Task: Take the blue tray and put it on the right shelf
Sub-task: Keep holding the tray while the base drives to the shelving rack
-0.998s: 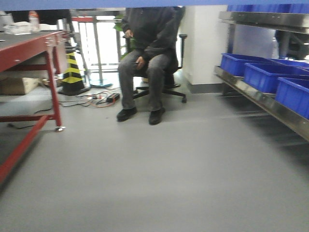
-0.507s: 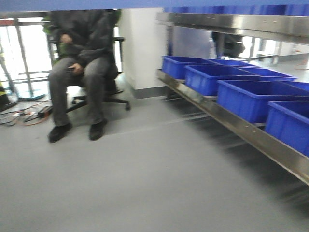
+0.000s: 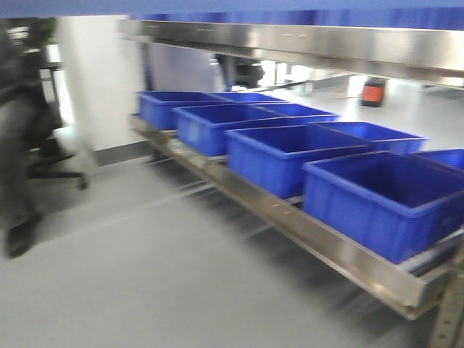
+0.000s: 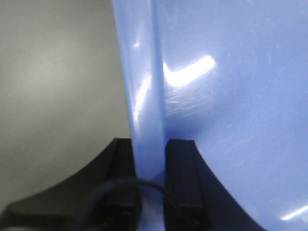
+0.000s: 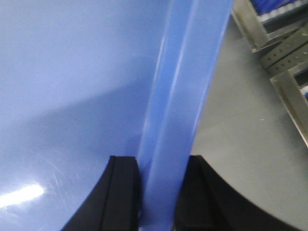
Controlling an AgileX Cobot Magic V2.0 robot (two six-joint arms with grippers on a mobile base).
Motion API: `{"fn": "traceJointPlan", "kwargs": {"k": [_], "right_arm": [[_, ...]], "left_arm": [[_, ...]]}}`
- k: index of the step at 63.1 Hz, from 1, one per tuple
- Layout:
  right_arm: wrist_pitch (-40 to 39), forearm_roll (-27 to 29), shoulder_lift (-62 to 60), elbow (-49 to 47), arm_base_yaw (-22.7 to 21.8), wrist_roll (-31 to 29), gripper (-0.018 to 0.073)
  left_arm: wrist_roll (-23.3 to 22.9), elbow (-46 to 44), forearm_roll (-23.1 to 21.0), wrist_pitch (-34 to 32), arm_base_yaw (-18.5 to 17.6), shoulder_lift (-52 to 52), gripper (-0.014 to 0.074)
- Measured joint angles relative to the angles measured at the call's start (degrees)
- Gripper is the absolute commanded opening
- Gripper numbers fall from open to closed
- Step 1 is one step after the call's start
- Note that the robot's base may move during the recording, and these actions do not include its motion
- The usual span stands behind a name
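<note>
The blue tray [image 4: 231, 96] fills both wrist views, glossy and pale blue, held above the grey floor. My left gripper [image 4: 150, 149] is shut on its left rim, one black finger on each side. Its right rim [image 5: 178, 120] is pinched by my right gripper [image 5: 161, 166], also shut. In the front view only the tray's edge [image 3: 217, 6] shows as a blue band along the top. The right shelf [image 3: 312, 43] is a shiny steel rack beam running from the upper middle to the right, just below that band.
A lower steel shelf [image 3: 326, 250] carries several deep dark blue bins [image 3: 377, 196]. A perforated upright [image 3: 449, 319] stands at bottom right. A seated person's leg and chair [image 3: 22, 167] are at the left, before a white pillar [image 3: 98, 80]. Rack steel [image 5: 284, 53] shows right of the tray.
The front view has swung right: the seated person slid from centre to the far left edge, the red table left the view, and the steel rack with bins now fills the right half.
</note>
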Motion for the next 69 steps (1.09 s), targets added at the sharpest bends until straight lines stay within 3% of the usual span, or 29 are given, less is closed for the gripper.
{"fn": "traceJointPlan", "kwargs": {"k": [69], "right_arm": [[0.1,0.0,0.0,0.0,0.0,0.0,0.0056]], "left_arm": [[0.0,0.13,-0.13,-0.1,0.0,0.0,-0.0048]]}}
